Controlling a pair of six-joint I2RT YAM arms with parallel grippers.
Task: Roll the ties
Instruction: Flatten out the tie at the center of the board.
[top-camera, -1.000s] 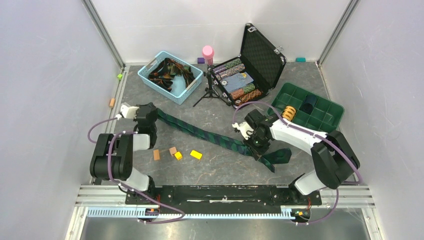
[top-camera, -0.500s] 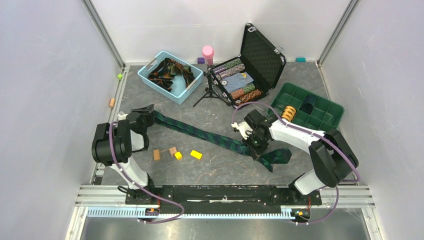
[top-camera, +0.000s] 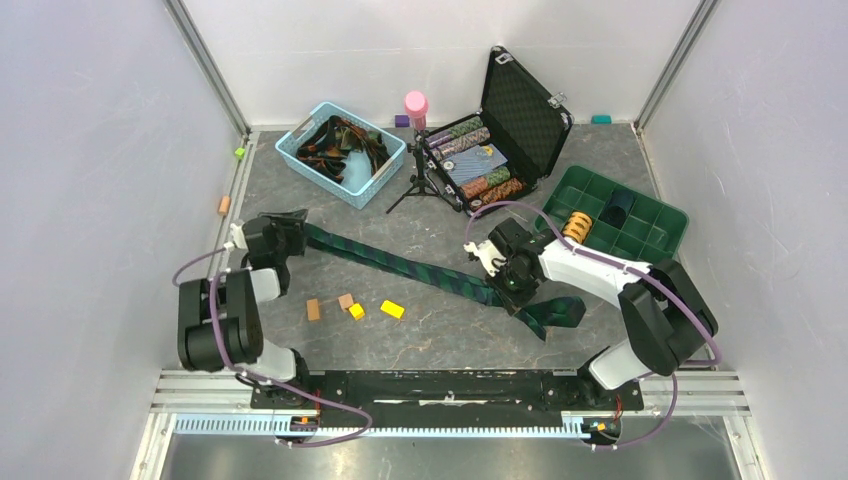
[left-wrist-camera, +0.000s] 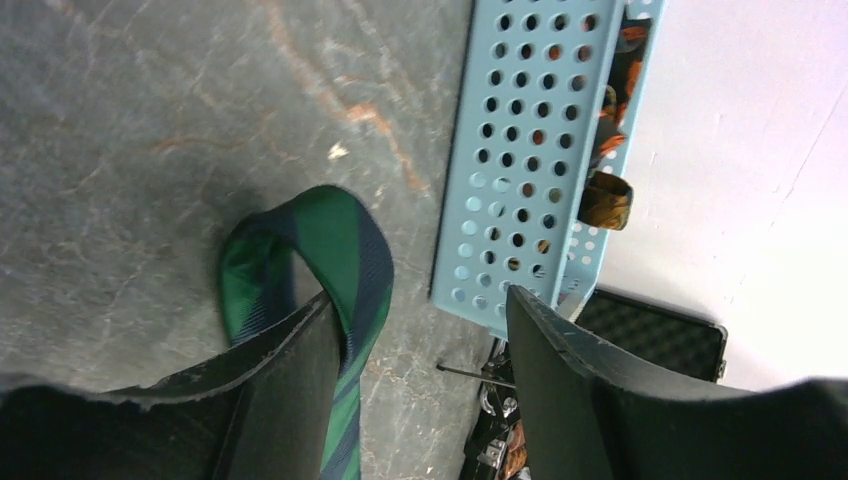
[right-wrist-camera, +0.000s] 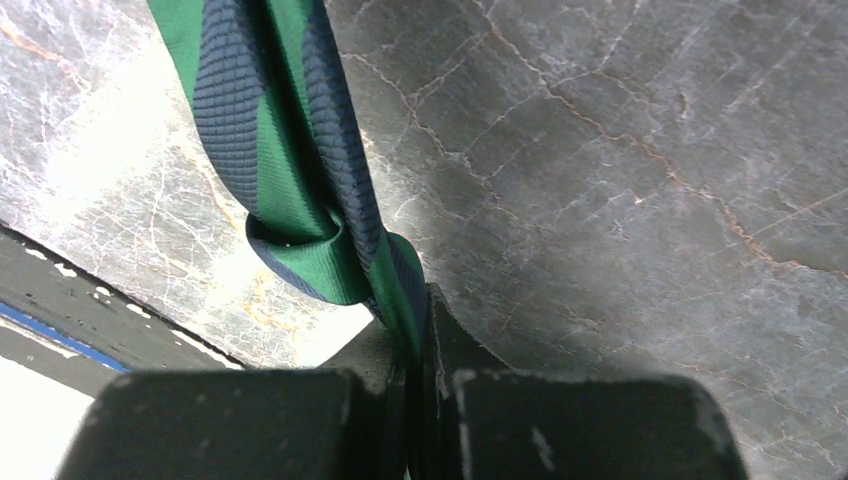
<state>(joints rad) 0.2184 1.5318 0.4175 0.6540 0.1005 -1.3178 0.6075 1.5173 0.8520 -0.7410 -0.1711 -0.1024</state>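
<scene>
A: Status, left to right?
B: Left tool (left-wrist-camera: 422, 300) stands open. The left end of the plaid tie (top-camera: 400, 265) is curled over against one finger (left-wrist-camera: 285, 365), not clamped. The tie lies diagonally across the counter (top-camera: 440, 335) to the right tool (right-wrist-camera: 420, 315), which is closed on the fabric. The rest sits folded just beyond it.
A: Handling?
B: Light, limp woven fabric, probably a bit slick. No stiffness, so it should sag and twist unless kept flat or taut. Best hold is likely the free left end, pinched across its full width and rolled toward the held section.
A: Counts?
B: One tie laid out. Blue basket (top-camera: 315, 178) holds a tangle of more ties (top-camera: 340, 140); number can't be told. Four small blocks (top-camera: 346, 301) near the tie: two brown, two yellow. Green tray (top-camera: 650, 235) at right: one orange-yellow roll (top-camera: 577, 225) and one dark roll (top-camera: 618, 208), likely finished ties.
</scene>
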